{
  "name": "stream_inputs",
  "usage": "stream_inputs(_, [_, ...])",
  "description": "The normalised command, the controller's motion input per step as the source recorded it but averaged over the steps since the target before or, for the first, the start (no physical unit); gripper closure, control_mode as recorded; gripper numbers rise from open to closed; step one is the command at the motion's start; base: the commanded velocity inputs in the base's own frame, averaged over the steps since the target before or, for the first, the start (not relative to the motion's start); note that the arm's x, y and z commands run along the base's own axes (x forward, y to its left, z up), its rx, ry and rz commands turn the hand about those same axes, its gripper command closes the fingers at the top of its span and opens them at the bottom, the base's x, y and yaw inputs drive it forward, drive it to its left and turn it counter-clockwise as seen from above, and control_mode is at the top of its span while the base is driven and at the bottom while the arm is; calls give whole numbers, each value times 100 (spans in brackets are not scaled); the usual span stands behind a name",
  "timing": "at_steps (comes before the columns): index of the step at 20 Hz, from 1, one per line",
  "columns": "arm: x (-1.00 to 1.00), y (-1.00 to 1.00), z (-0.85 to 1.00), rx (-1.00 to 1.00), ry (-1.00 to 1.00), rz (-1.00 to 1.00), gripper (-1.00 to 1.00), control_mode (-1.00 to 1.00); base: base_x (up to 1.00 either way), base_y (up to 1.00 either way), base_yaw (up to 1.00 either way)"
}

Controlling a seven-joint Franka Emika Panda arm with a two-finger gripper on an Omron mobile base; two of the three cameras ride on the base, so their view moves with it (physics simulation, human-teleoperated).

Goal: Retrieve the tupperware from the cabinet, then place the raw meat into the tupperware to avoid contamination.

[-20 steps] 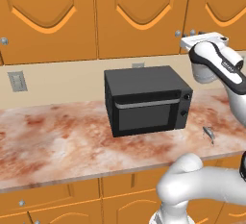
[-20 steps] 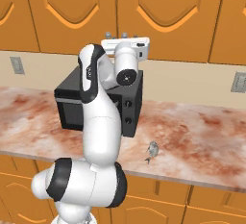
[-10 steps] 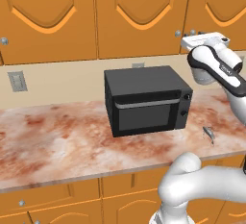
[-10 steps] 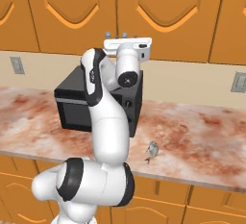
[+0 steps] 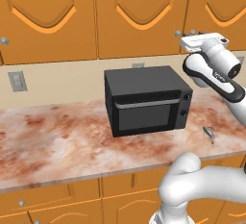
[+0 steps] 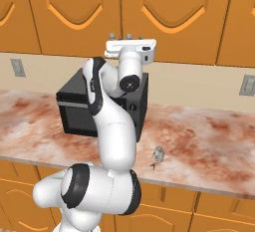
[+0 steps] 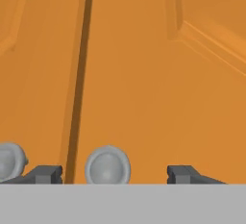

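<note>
The cabinet (image 5: 139, 16) (image 6: 169, 17) (image 7: 144, 74) hangs over the counter with its arched doors closed. My gripper (image 5: 194, 36) (image 6: 127, 39) (image 7: 115, 174) is raised to the doors' lower edge and stands open. In the hand view a round silver knob (image 7: 107, 166) sits between the two fingertips, and a second knob (image 7: 9, 160) lies left of the door seam. The raw meat (image 5: 208, 132) (image 6: 158, 156), a small grey piece, lies on the counter near its front edge, right of the microwave. The tupperware is out of view.
A big black microwave (image 5: 144, 100) (image 6: 74, 109) stands on the marbled counter (image 5: 57, 141) (image 6: 209, 141) below the hand. Wall outlets (image 5: 17, 81) (image 6: 247, 85) sit on the backsplash. Cabinet fronts (image 5: 53, 196) run under the counter.
The hand has stayed at the knobs while the wrist behind it has dropped slightly. The meat and microwave have not moved.
</note>
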Motion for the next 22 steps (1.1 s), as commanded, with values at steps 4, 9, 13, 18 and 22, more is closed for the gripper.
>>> stream_inputs(4, [0, 0, 16, 0, 0, 0, -100, -100, 0, 0, 0])
stream_inputs(9, [3, 0, 16, 0, 0, 0, -100, -100, 0, 0, 0])
stream_inputs(13, [7, 0, 15, 0, 0, 0, -100, -100, 0, 0, 0])
stream_inputs(18, [7, 0, 17, 0, 0, 0, -100, -100, 0, 0, 0])
stream_inputs(22, [9, 0, 18, 0, 0, 0, -100, -100, 0, 0, 0])
